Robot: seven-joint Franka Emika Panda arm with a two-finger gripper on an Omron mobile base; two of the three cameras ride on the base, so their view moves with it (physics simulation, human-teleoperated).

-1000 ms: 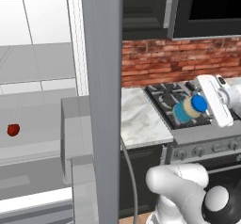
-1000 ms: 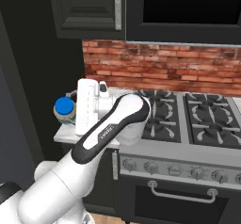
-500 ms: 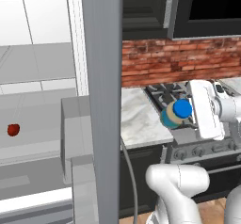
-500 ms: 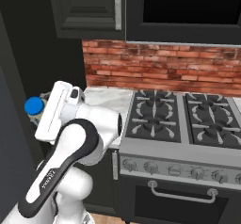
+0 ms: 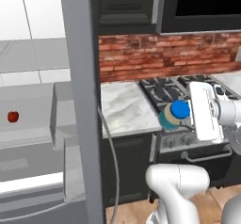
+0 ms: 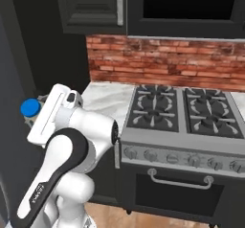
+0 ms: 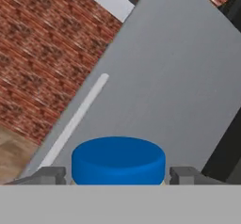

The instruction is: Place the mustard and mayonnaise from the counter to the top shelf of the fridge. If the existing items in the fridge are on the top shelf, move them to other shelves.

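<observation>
Hand view: pincer [image 7: 117,175] grips the squat, smooth blue-lidded mayonnaise [image 7: 118,160] jar.

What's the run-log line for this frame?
phase: carrying | gripper: shut on mayonnaise | red fruit: on fridge shelf

Mayonnaise [image 5: 175,115]: squat jar, blue lid, tipped sideways, airborne off the counter's [image 5: 123,109] 3 o'clock edge. Red fruit [image 5: 13,116] on fridge [image 5: 80,100] shelf, far toward 9 o'clock.
</observation>
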